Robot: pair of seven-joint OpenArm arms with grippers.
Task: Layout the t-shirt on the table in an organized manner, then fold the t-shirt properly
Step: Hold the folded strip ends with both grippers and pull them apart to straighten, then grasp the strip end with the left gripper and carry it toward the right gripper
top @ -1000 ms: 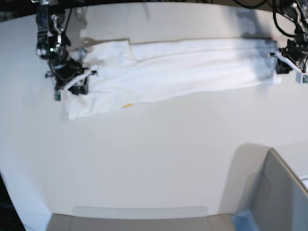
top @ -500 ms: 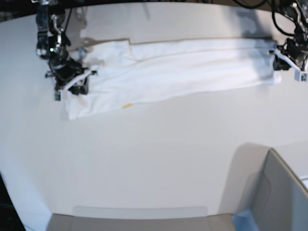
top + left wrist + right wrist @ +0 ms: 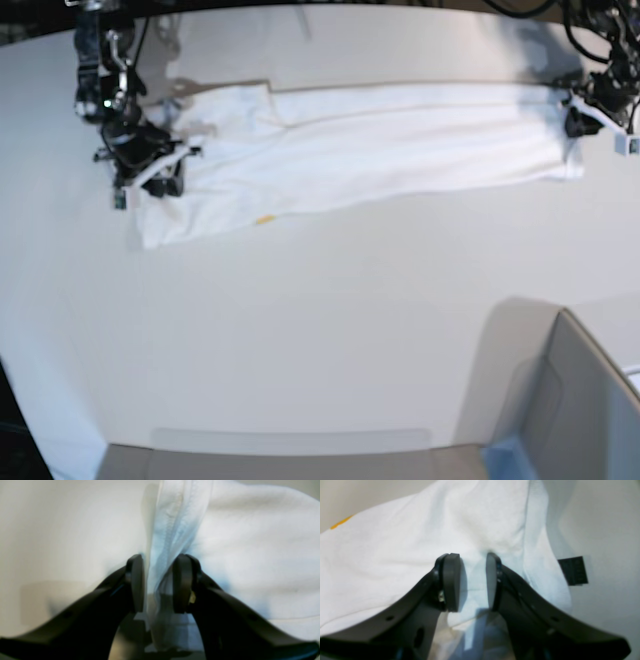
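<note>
The t-shirt (image 3: 370, 145) lies stretched in a long band across the far part of the table (image 3: 300, 330). The left gripper (image 3: 158, 585) straddles a raised hem fold at its right end; whether it pinches is unclear. The right gripper (image 3: 472, 580) stands part open over cloth at the left end, beside a small dark tag (image 3: 573, 570). A grey box (image 3: 575, 410) stands near right, well apart.

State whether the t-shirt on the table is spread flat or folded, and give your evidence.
Folded. In the base view the t-shirt lies as a long narrow band across the table, layers doubled over, with only a small orange bit of print showing.
</note>
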